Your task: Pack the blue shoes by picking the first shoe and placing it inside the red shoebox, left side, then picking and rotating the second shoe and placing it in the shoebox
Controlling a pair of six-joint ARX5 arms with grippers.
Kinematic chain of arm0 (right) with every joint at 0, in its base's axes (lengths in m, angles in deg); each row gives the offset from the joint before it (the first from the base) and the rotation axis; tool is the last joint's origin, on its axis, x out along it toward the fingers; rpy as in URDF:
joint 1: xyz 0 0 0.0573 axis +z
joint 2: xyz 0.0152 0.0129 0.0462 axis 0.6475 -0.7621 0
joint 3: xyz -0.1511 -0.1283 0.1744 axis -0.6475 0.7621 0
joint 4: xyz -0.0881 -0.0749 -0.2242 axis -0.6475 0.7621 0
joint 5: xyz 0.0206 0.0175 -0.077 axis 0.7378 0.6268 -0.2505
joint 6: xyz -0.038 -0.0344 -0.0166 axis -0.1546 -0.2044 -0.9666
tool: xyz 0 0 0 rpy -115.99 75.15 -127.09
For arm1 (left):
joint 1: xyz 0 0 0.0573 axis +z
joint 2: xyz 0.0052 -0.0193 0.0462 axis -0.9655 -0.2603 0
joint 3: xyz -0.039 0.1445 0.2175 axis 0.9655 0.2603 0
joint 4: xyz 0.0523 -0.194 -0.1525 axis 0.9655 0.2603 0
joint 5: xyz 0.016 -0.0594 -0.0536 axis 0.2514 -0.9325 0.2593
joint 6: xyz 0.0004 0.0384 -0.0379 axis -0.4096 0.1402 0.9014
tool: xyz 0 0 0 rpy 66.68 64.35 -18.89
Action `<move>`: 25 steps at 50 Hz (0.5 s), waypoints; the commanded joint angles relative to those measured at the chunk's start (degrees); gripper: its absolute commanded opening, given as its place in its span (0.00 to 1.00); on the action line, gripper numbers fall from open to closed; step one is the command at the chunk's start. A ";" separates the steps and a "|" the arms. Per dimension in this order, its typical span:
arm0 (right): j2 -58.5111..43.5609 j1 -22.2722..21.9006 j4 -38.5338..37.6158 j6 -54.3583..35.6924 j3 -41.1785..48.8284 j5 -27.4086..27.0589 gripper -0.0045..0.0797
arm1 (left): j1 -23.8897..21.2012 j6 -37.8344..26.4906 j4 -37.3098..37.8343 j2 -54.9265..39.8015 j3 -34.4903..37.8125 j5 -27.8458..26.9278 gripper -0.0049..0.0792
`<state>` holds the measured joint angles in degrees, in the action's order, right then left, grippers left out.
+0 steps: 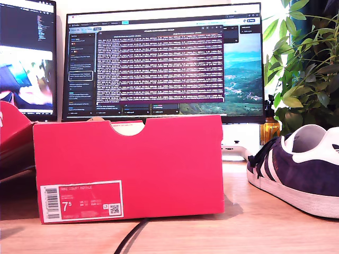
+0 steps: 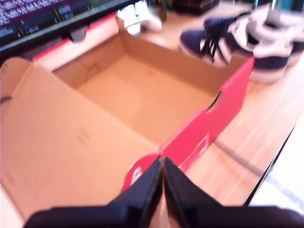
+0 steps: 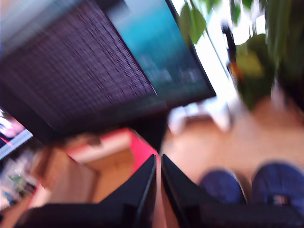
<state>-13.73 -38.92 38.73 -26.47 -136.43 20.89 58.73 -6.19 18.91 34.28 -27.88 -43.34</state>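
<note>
Red shoebox [image 1: 132, 169] stands nearest on the desk [image 1: 238, 233], empty, label and notch facing the exterior view, monitors [image 1: 164, 61] behind. Toward that view's right, well apart, lie the blue shoes [image 1: 302, 169], the visible shoe's toe toward the box. My first end effector [image 2: 162, 178] and my second end effector [image 3: 158, 178] have jaws nearly closed, holding nothing.

Bright red shoebox [image 1: 132, 164]; navy, white-striped shoes [image 1: 302, 169], seemingly suede.
</note>
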 commanded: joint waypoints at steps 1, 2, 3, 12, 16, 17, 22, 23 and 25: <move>-2.16 1.27 -0.33 -0.66 -1.42 0.39 0.05 | -2.73 -0.48 -0.44 -3.15 0.63 4.04 0.04; -3.02 1.57 -0.33 -0.98 -1.62 0.37 0.05 | -3.72 -0.48 -0.44 -4.09 0.63 4.31 0.04; -3.74 1.84 -0.28 -1.38 -1.79 0.39 0.05 | -4.63 -0.46 -0.48 -4.96 0.63 6.56 0.04; -8.96 4.02 -0.90 -3.19 -2.54 -0.48 0.05 | -15.58 3.32 -3.32 -14.40 0.63 12.37 0.04; -10.05 4.17 -1.64 -3.69 -2.56 -0.72 0.05 | -20.85 13.00 -7.02 -18.23 0.63 12.37 0.04; -10.19 4.17 -1.68 -3.69 -2.56 -0.81 0.05 | -21.97 18.18 -8.13 -19.02 0.63 12.70 0.04; -10.49 4.17 -2.10 -5.11 -2.58 -2.27 0.05 | -27.28 31.23 -14.91 -21.97 0.63 15.96 0.04; -10.49 4.17 -2.21 -5.53 -2.58 -2.49 0.05 | -28.26 31.23 -16.28 -22.29 0.63 15.96 0.04; -10.49 4.17 -2.32 -6.40 -2.58 -3.39 0.05 | -30.14 39.52 -18.60 -22.51 0.63 21.53 0.04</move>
<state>-24.13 -34.96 37.11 -31.30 -137.66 18.74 30.18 22.94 3.28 11.40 -27.88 -25.68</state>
